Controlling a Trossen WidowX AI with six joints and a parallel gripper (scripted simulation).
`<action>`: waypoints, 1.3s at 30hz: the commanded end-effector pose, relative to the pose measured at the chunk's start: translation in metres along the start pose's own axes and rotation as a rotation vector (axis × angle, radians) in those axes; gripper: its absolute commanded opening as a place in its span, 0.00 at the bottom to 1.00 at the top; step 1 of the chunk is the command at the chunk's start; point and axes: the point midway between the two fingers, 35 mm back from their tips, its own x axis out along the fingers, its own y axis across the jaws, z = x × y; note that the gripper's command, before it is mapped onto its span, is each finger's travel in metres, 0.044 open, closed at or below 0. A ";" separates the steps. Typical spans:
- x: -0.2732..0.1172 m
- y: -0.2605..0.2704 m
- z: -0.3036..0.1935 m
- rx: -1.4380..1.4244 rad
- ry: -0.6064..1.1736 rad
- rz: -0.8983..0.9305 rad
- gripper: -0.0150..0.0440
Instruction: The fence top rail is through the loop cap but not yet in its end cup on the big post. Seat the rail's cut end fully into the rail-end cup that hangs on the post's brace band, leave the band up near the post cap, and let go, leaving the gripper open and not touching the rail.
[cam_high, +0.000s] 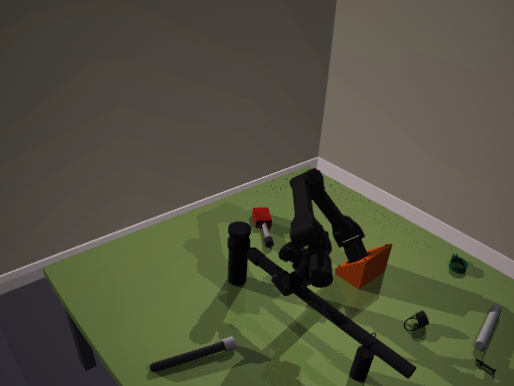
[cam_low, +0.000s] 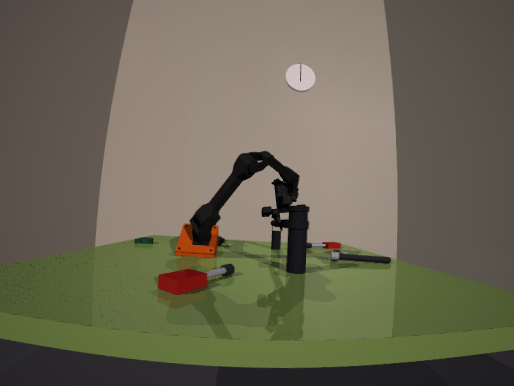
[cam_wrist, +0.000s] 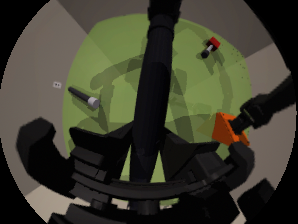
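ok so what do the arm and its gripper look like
The arm is matte black all over, with chunky rounded joints and slimmer links, rising from a bright orange, wedge-like base. The gripper is black too, its two fingers broad and angular. I can't make out any cables or lettering on them.

Loose articles on a green tabletop (cam_high: 150, 280) (cam_low: 375, 300) (cam_wrist: 117, 55)
A red block with a grey, black-tipped shaft (cam_high: 262, 217) (cam_low: 182, 281) (cam_wrist: 214, 43) is seen lying flat; a black rod with a pale end (cam_high: 192, 355) (cam_low: 361, 258) (cam_wrist: 84, 97) is laid on the surface; a green ring-shaped piece (cam_high: 456, 268) (cam_low: 144, 241) is placed near the wall edge; a round white clock (cam_low: 300, 77) is mounted on the wall
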 end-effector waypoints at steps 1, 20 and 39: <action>-0.002 0.003 0.004 0.000 -0.009 0.013 0.25; 0.000 0.000 0.000 0.000 0.000 0.000 0.25; -0.002 0.002 0.007 -0.001 -0.001 0.000 0.25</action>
